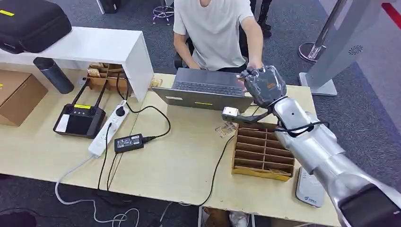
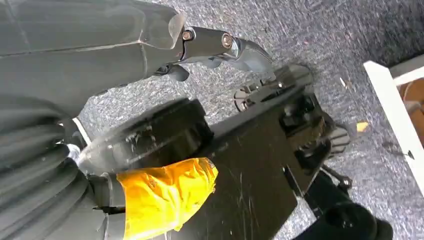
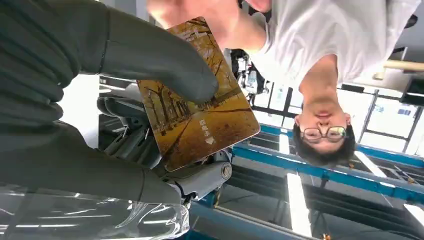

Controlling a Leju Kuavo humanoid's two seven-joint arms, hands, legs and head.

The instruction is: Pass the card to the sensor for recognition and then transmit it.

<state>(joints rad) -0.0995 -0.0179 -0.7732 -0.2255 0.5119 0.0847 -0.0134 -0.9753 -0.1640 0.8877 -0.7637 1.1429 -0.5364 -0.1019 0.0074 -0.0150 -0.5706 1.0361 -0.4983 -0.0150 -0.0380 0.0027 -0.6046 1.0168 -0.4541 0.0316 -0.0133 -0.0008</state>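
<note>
Looking down from the head camera, I have my right hand [image 1: 265, 85] raised over the far edge of the table [image 1: 179, 165], just beside the open laptop [image 1: 203, 90] and right next to the forearm of the person [image 1: 215, 28] in a pale T-shirt who sits behind it. In the right wrist view the card [image 3: 200, 120], printed with an autumn tree-lined path, is pinched in that hand: the thick grey thumb [image 3: 160, 60] presses on its printed face and the darker fingers [image 3: 130, 135] back it from the other side, so the hold looks firm. The far end of the card sticks out past the fingers, and the person's hand [image 3: 190, 10] is at that end, touching or very nearly touching it; I cannot tell which. Below my right arm on the table sits a wooden divider tray [image 1: 262, 151], with another card [image 1: 226, 129] lying flat just beside its left side, and a small white reader [image 1: 310, 189] lies near the front right corner. Further left I see a black power adapter [image 1: 128, 142], a white power strip [image 1: 108, 131] and a black controller with two antennas [image 1: 79, 118]. My left hand [image 2: 165, 195] appears in the left wrist view with a yellow-taped finger, hanging above grey carpet [image 2: 320, 30]; from this angle I cannot tell whether its fingers are spread or curled.
</note>
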